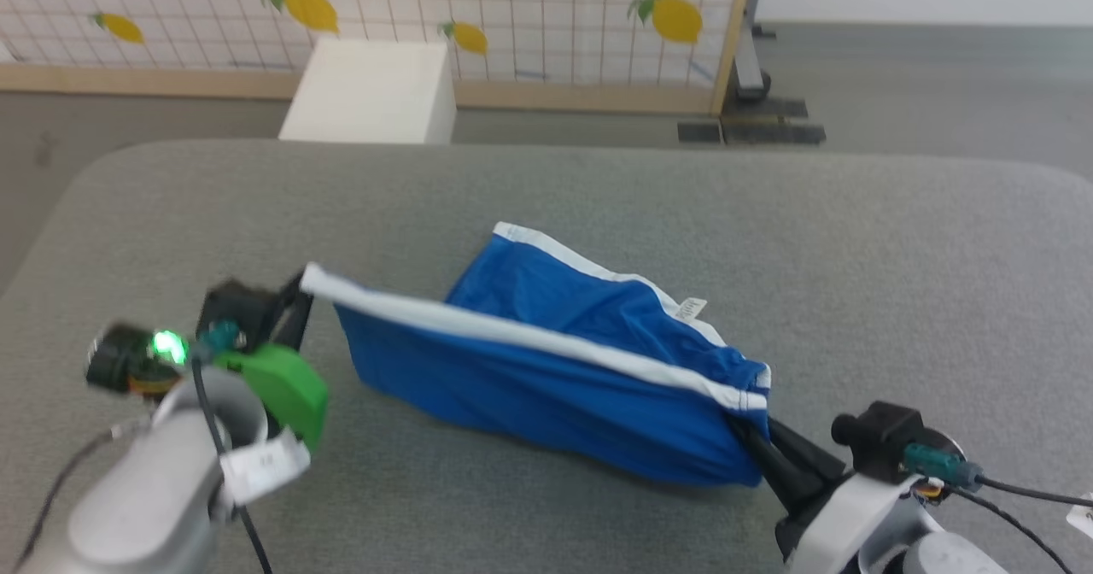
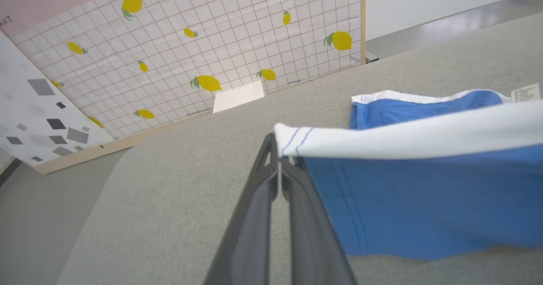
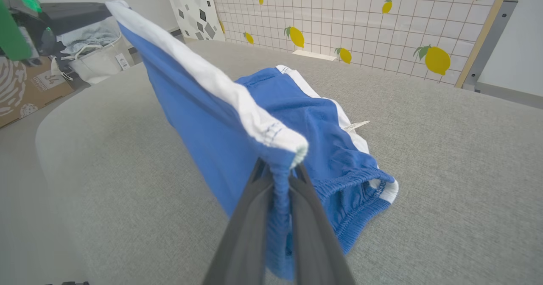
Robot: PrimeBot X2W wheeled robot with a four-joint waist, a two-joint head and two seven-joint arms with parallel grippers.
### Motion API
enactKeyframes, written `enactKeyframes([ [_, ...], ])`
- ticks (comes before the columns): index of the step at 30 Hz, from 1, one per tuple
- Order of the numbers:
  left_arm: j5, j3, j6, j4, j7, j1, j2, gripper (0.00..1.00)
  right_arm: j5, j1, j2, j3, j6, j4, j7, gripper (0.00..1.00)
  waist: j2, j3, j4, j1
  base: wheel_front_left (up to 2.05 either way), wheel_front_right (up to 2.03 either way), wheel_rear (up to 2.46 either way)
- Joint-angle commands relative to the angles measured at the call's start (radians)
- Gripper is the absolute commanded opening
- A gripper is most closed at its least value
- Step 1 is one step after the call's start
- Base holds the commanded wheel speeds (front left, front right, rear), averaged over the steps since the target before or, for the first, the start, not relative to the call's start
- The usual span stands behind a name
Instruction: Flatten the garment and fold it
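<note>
While I hold the blue shorts (image 1: 546, 377) lifted near the counter's (image 1: 598, 198) front edge, left gripper (image 1: 302, 294) and right gripper (image 1: 760, 442) each clench one end of the white band. I keep it taut, so the hanging cloth should lay down flat.

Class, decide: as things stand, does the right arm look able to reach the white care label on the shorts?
Probably not yet: the right tool is shut on a corner of the garment, holding it raised. The label lies uncovered.
</note>
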Motion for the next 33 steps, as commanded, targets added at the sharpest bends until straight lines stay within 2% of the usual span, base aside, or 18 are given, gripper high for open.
enactKeyframes([
  [1,0.016,-0.001,-0.017,0.023,0.008,-0.06,-0.006,0.0,-0.01,-0.024,0.011,-0.012,-0.002,-0.009,0.003,0.0,-0.0001,0.098,-0.066,0.0001,0.0,0.0,0.0],
  [7,0.062,-0.032,-0.097,0.148,0.045,-0.262,-0.037,0.0,-0.039,-0.093,0.061,-0.044,-0.002,-0.006,0.009,0.0,-0.0001,0.199,-0.115,0.0001,0.0,0.0,0.0],
  [12,0.094,-0.063,-0.145,0.292,0.056,-0.383,-0.078,0.0,-0.052,-0.159,0.1,-0.058,-0.002,0.047,0.025,0.0,-0.0001,0.276,-0.143,0.0001,0.0,0.0,0.0],
  [24,0.115,-0.095,-0.209,0.628,-0.02,-0.584,-0.18,0.0,-0.088,-0.303,0.148,-0.041,-0.002,0.165,0.015,0.0,-0.0001,0.433,-0.172,0.0001,0.0,0.0,0.0],
  [33,0.096,-0.126,-0.241,0.797,-0.069,-0.612,-0.241,0.0,-0.101,-0.318,0.156,-0.031,-0.002,0.176,0.003,0.0,-0.0001,0.453,-0.173,0.0001,0.0,0.0,0.0],
])
